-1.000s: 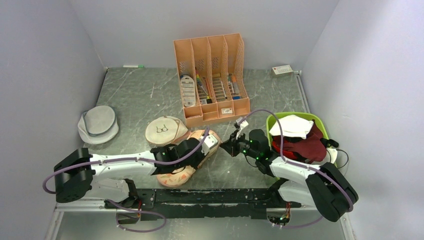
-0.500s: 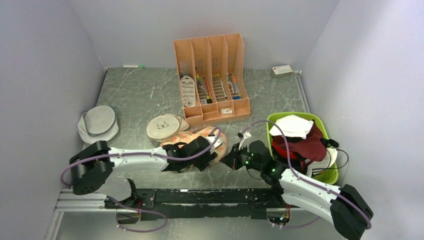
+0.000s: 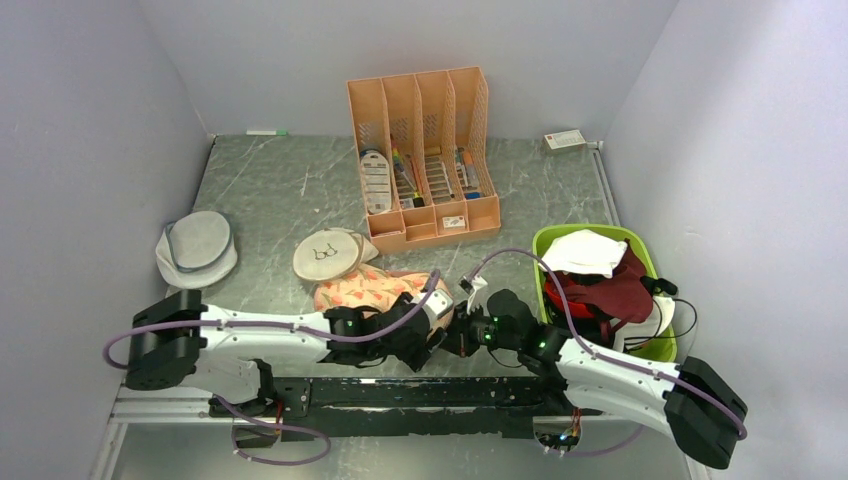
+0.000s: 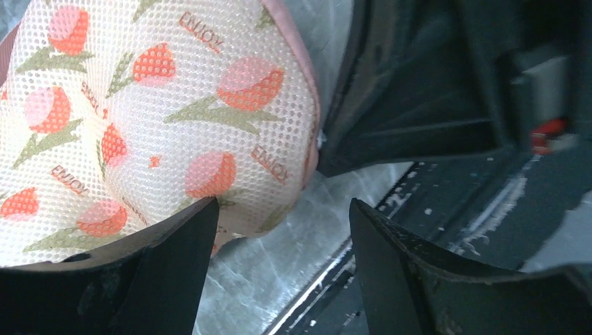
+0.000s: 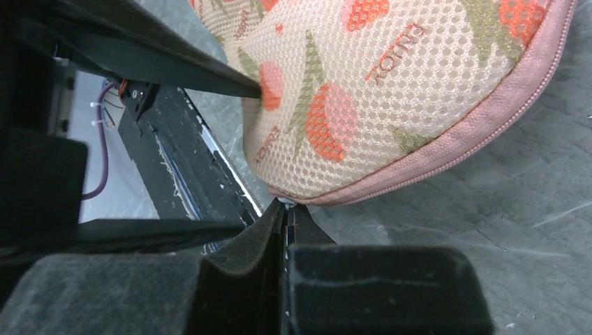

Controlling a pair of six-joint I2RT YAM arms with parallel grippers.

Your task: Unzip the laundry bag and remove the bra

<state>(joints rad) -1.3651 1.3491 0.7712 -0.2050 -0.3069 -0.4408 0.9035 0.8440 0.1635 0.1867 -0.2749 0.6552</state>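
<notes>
The laundry bag (image 3: 362, 287), peach mesh with orange-red fruit print and a pink zip edge, lies flat near the table's front edge. My left gripper (image 3: 422, 338) stands open at the bag's near right end. In the left wrist view one finger is over the bag's edge, and the left gripper (image 4: 283, 206) has the bag's corner between its tips. My right gripper (image 3: 462, 336) comes in from the right. In its wrist view the right gripper (image 5: 286, 207) is shut on a small pale zipper pull at the bag's pink zip edge (image 5: 454, 157). The bra is hidden.
A round beige pouch (image 3: 325, 255) with a glasses drawing lies just behind the bag. A grey-white pouch (image 3: 197, 248) lies at the left, an orange file organiser (image 3: 425, 160) at the back. A green basket (image 3: 541, 250) of clothes stands at the right. A black rail (image 3: 400, 392) runs along the near edge.
My left gripper has opened and let go of the bag, which now lies flat. Both grippers have moved toward the near edge; the right one is at the bag's end.
</notes>
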